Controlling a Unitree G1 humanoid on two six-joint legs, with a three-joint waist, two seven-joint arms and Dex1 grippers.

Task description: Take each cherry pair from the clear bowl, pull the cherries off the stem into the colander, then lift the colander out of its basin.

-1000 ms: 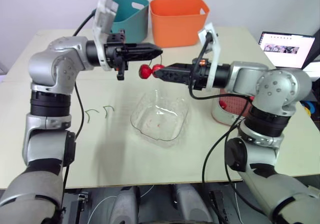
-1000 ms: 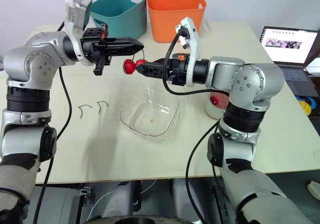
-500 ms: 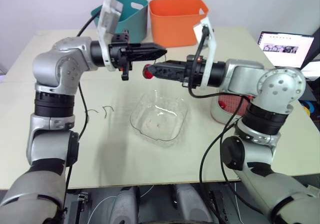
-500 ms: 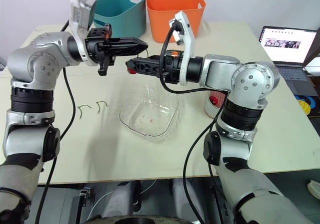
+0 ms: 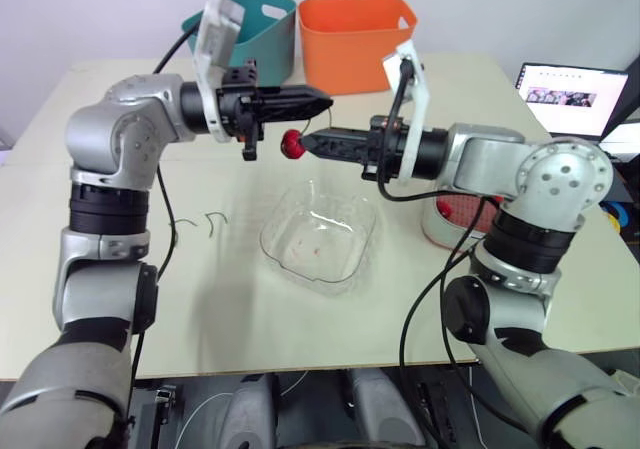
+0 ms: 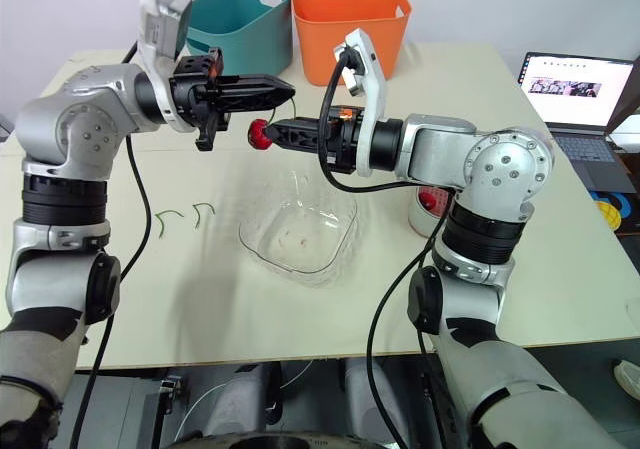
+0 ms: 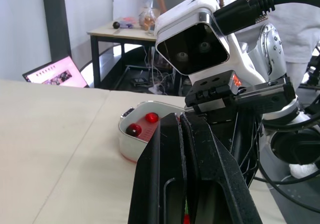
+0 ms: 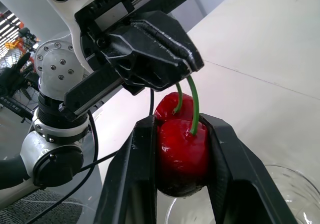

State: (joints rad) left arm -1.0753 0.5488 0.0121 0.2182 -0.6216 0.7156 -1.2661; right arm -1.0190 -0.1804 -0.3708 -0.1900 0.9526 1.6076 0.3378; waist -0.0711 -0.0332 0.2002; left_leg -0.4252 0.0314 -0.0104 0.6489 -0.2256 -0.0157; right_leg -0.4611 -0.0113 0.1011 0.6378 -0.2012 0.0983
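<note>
Beige table (image 5: 220, 314) with clear bowl (image 5: 276, 231); left gripper (image 5: 323, 100) tight on stem (image 8: 194, 104), right gripper (image 5: 306, 144) tight around cherry (image 8: 182, 151).

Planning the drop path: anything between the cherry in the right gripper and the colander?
No object between them. The cherry is in the right gripper, its stem in the left gripper; the right forearm overhangs the colander.

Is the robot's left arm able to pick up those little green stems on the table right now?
Probably not yet. The left gripper is shut on the stem of the cherry pair above the clear bowl. The loose stems lie uncovered beside the bowl, so once it lets go the way looks free.
</note>
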